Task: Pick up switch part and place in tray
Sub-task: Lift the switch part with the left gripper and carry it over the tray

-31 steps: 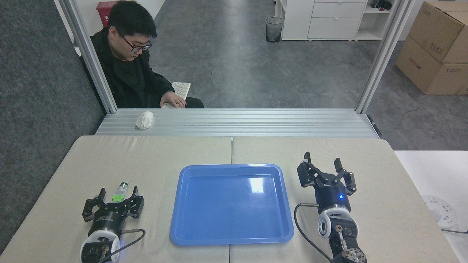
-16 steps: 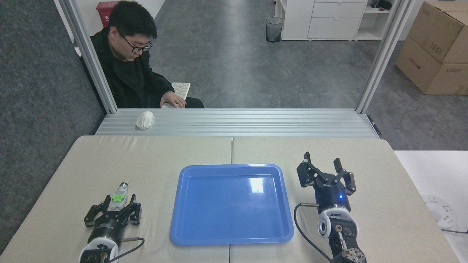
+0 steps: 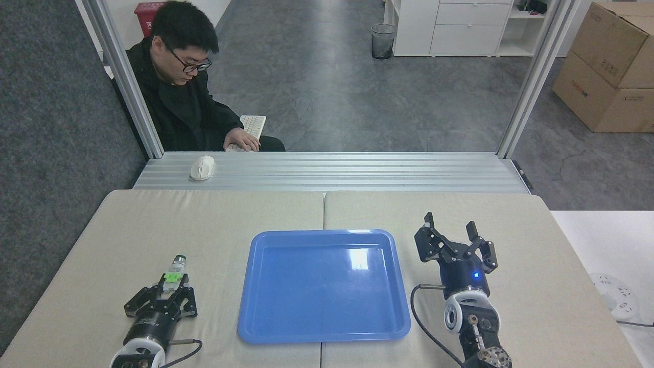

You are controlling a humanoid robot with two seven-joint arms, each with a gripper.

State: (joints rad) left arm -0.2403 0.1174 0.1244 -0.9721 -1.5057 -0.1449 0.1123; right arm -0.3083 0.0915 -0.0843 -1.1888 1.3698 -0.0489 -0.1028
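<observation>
Switch part point(image 3: 173, 273) pinched in left gripper point(image 3: 171, 286), pointing forward.

A beige padded table point(image 3: 230, 214) carries the blue tray point(image 3: 265, 327) at its centre.

Bright even light, sharp, glare on tray point(image 3: 286, 327)
</observation>
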